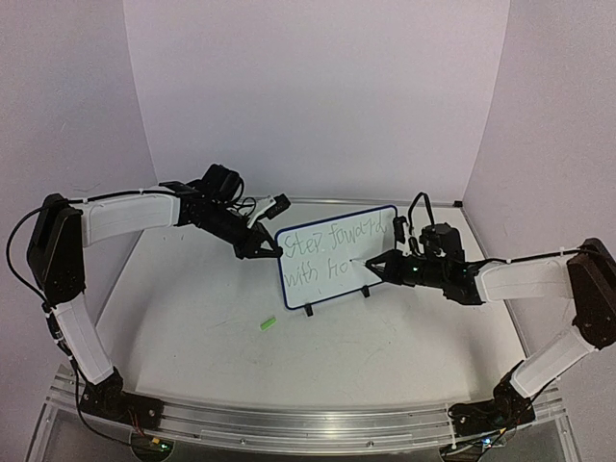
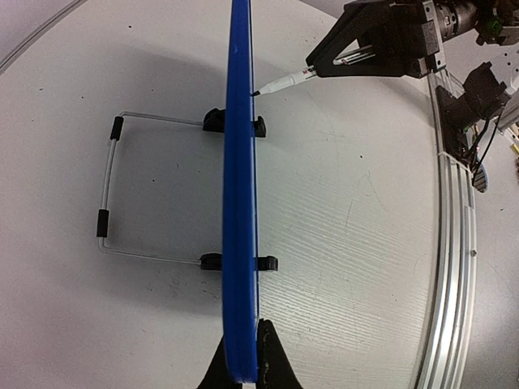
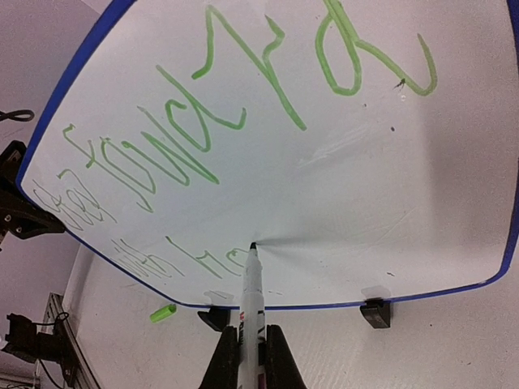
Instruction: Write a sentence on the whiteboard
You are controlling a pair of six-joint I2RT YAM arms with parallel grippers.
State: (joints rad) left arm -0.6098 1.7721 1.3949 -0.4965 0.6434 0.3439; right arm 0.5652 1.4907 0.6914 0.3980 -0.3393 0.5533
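Your left hand is pinching the board by its left edge. In the left wrist view the two fingers close on either side of the blue frame, though their bases are cut off at the bottom of that picture. The board stands upright on the worktop, between the two hands and facing the arms' bases. Your right hand sits just off the board's right half, pressed tight around a marker that points at the white face. The marker's tip touches the face at the end of the lower line of the sentence. From above the green writing is thin. You can make out "Step forward" on the upper line and "with ho" on the lower, and the letter shapes are rough. The right wrist view shows the strokes right way up, with the board's top and far corners running out of the picture. The left wrist view catches the board edge-on, so none of the writing shows there. It does show the two black feet and, behind the board, the wire stand, which the top view hides. A small green piece lies on the worktop in front of the board's left corner, apart from it.
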